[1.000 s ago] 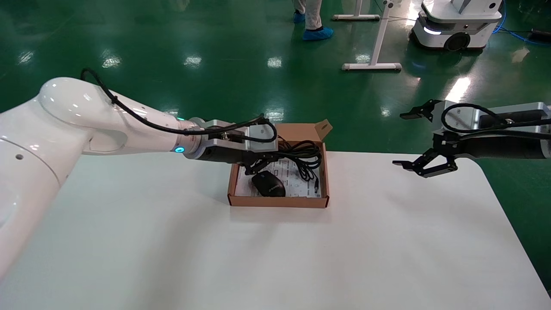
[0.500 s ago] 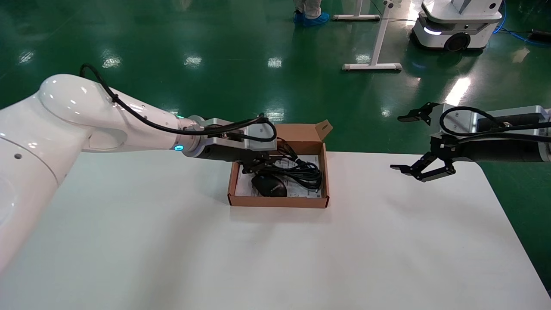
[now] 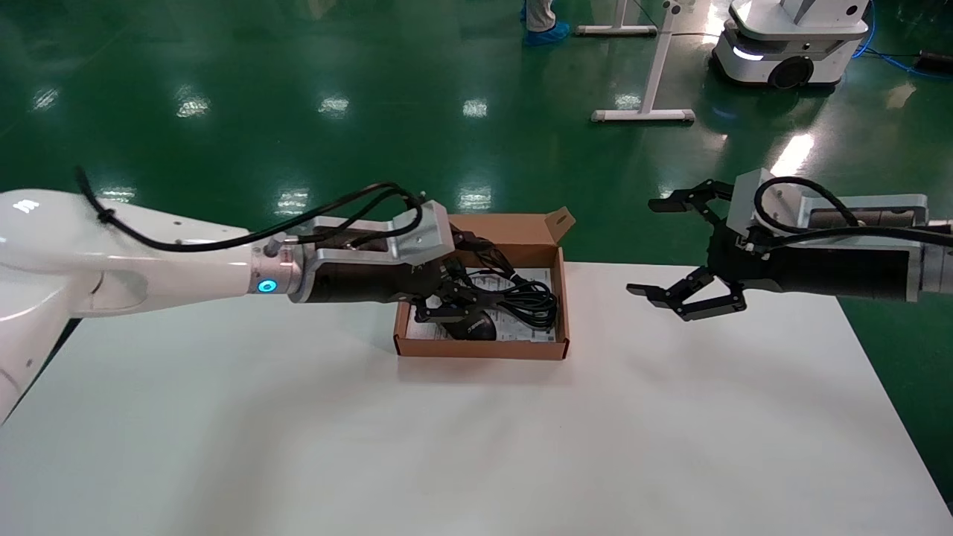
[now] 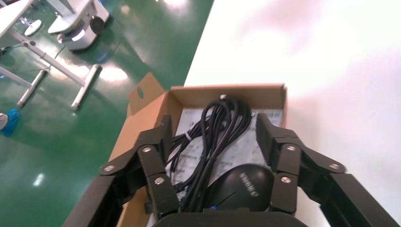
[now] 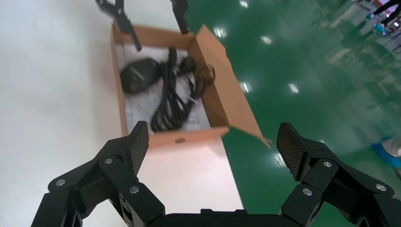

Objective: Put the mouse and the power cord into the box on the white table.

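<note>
From the head view, the box (image 3: 521,349) is sitting at the far middle of the white bench (image 3: 476,432), with the mouse (image 3: 470,325) and the power cord (image 3: 521,296) lying inside. The left tool (image 3: 439,301) is hanging released over the box's left part. The right tool (image 3: 674,257) is hovering spread wide, well right of the box.

Left wrist view: the fingers (image 4: 151,163) are straddling cord (image 4: 215,137) and mouse (image 4: 243,187), gripping nothing.

Right wrist view: the right tool (image 5: 213,142) is gaping empty, facing the box (image 5: 175,137).

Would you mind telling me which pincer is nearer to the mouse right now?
Left. The left pincer hangs open right over the mouse inside the box; the right pincer hovers open off to the right of the box.
</note>
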`<state>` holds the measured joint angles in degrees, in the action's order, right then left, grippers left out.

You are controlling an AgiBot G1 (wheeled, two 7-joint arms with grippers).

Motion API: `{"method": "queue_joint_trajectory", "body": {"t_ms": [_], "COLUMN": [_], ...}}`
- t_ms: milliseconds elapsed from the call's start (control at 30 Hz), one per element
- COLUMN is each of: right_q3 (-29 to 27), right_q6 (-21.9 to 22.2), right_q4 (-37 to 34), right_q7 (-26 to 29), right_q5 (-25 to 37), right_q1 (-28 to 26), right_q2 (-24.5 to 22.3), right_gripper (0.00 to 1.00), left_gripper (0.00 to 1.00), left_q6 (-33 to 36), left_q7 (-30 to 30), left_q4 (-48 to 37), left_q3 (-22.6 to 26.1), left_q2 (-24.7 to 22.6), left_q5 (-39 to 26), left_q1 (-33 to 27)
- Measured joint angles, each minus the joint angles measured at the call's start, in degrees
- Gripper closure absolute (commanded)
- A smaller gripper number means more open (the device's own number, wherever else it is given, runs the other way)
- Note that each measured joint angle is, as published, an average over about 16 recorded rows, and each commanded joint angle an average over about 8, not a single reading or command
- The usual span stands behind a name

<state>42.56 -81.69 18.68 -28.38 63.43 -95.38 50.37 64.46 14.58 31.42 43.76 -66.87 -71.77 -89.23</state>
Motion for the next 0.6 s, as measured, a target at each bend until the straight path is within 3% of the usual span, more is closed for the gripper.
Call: {"method": "queue_joint_trajectory", "body": {"t_ms": [600], "right_q3": [-10.7], "right_q6": [-1.6], "right_q4": [22.1], "right_q7": [15.8], "right_q5": [-8.7], "right_q1": [13.6], "right_q2": [-6.2], "right_gripper": [0.00], "left_gripper": [0.00], "left_q6": [8.6], "left_q7": [-10.3], "left_q4": [17.2], "left_q3": [-11.3], "left_q2": [13.0], "left_q5": [12.2], "left_q1": [11.3]}}
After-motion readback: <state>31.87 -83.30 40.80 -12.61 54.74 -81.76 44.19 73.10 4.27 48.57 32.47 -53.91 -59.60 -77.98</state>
